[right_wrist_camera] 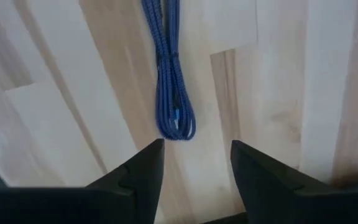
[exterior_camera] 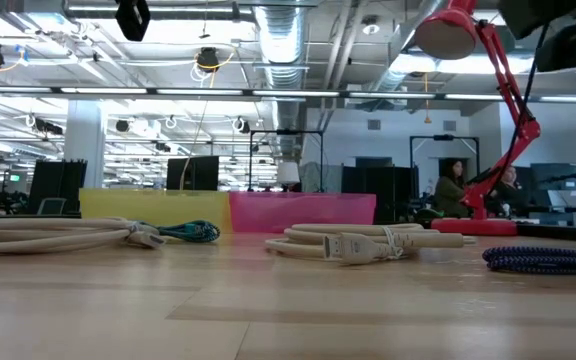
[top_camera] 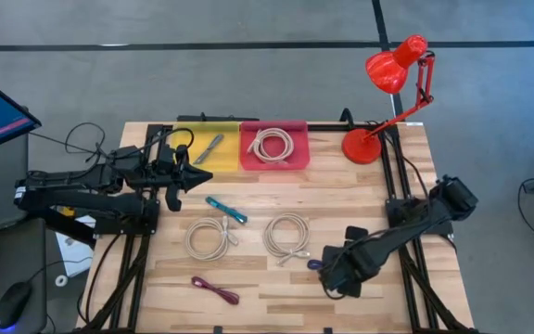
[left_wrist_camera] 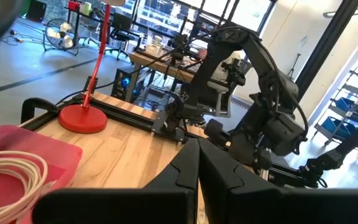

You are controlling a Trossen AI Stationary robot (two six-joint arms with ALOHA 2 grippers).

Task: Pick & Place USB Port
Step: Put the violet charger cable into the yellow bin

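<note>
A dark blue braided USB cable, bundled into a long loop, lies flat on the wooden table; it also shows in the low view and the high view. My right gripper hovers open just above it, near the table's right near corner, its fingers not around the bundle's looped end nor touching it. My left gripper is shut and empty, raised at the table's left far side, pointing toward the right.
Two white cable coils, a teal cable and a magenta cable lie on the table. At the far edge a yellow bin holds a grey utility knife and a pink bin a white coil. A red lamp stands far right.
</note>
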